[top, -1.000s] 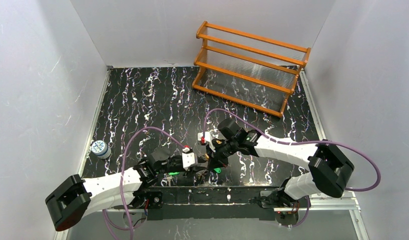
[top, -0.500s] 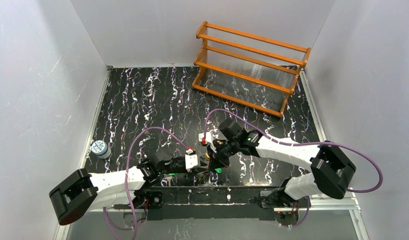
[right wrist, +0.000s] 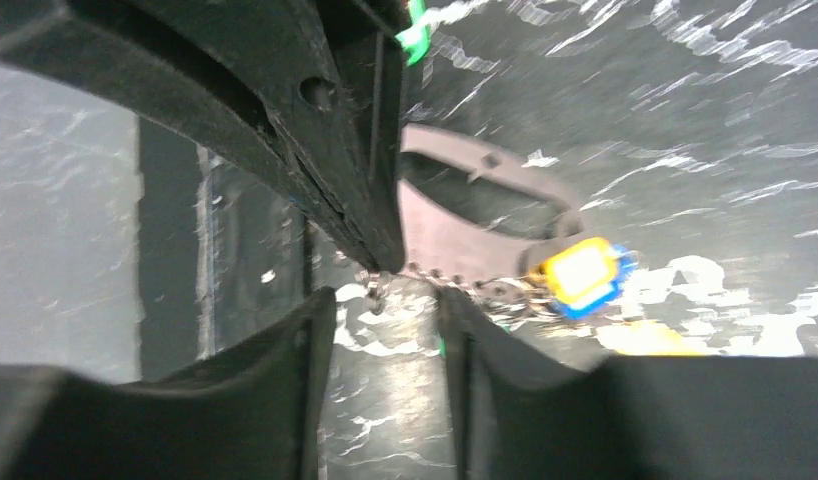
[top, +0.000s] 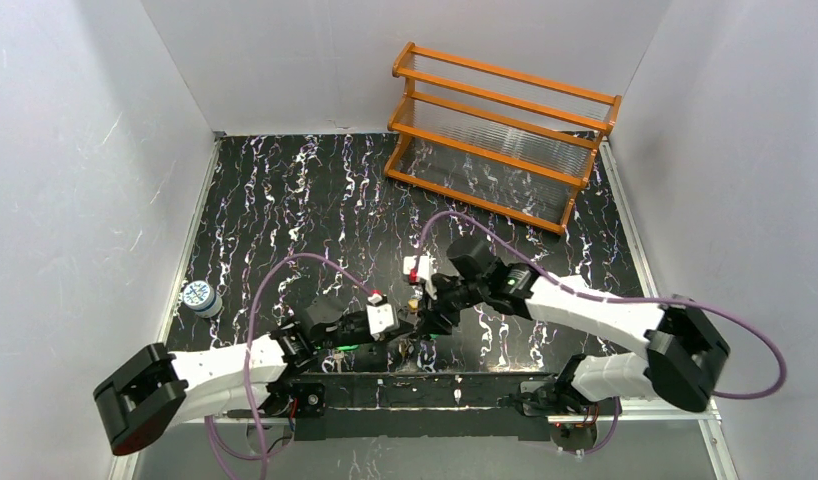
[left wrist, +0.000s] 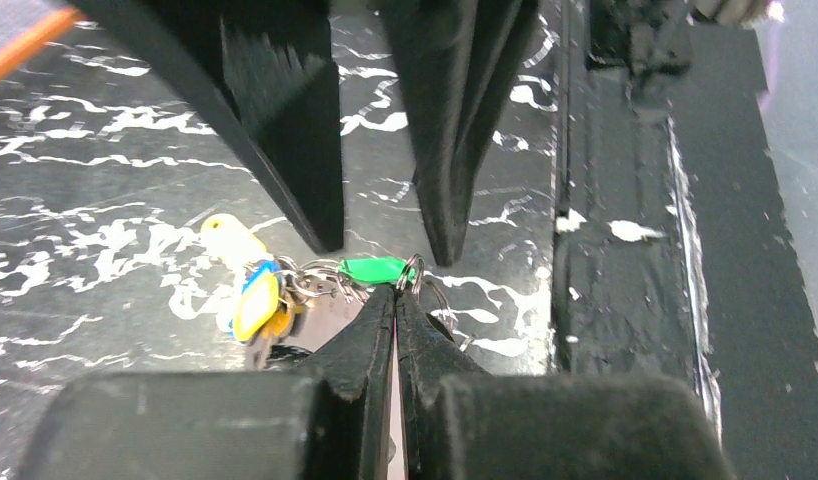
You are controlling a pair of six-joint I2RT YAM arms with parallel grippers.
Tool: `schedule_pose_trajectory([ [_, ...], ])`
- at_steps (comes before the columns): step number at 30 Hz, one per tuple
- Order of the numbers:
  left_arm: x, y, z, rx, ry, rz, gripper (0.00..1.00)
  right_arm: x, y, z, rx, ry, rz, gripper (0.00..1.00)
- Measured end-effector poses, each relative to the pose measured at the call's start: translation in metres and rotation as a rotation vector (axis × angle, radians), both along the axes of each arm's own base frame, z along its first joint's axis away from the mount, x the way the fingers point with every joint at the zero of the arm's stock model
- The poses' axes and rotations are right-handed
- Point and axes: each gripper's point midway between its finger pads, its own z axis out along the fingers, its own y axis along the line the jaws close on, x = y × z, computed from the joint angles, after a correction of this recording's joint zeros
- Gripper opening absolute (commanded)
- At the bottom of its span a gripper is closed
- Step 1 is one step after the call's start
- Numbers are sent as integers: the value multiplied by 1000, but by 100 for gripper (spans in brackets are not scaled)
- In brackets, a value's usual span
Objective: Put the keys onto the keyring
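The keys hang in a bunch from my left gripper near the table's front edge: a green key [left wrist: 373, 269], a yellow-and-blue one [left wrist: 255, 305] and a yellow one [left wrist: 230, 238]. My left gripper [left wrist: 397, 298] is shut, and a small wire ring [left wrist: 414, 272] at the green key's end pokes out from its tips. The keyring [right wrist: 485, 200], a pale oval loop, is next to the yellow-blue key [right wrist: 580, 275]. My right gripper [right wrist: 380, 310] stands open just beyond the bunch with nothing between its fingers [left wrist: 295, 150]. From above, both grippers [top: 403, 325] [top: 432, 315] meet over the keys.
A small round blue-white can [top: 198, 297] stands at the table's left edge. An orange wooden rack [top: 503, 135] fills the back right. A black strip [left wrist: 625, 250] runs along the front edge just right of the keys.
My left gripper has closed on the small ring by the green key. My right gripper has opened, let go, and its arm has shifted slightly right.
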Motion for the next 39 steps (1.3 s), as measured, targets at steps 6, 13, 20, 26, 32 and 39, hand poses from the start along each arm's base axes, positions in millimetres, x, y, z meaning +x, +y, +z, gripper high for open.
schedule_pose_trajectory([
  [6, 10, 15, 27, -135, -28, 132, 0, 27, -7, 48, 189, -183, -187, 74],
  [13, 8, 26, 58, -276, -101, 165, 0, 40, -21, 79, 361, -271, -272, 72],
  [20, 2, 27, 68, -291, -235, 100, 0, 16, -17, 92, 472, -315, -117, 67],
  [26, 1, 27, 65, -263, -328, 68, 0, 5, -12, 95, 509, -328, -18, 62],
  [32, 2, 26, 58, -234, -332, 61, 0, 4, -9, 84, 487, -309, 8, 57],
  [39, 3, 23, 43, -199, -275, 65, 0, 4, -8, 80, 476, -300, 12, 46],
])
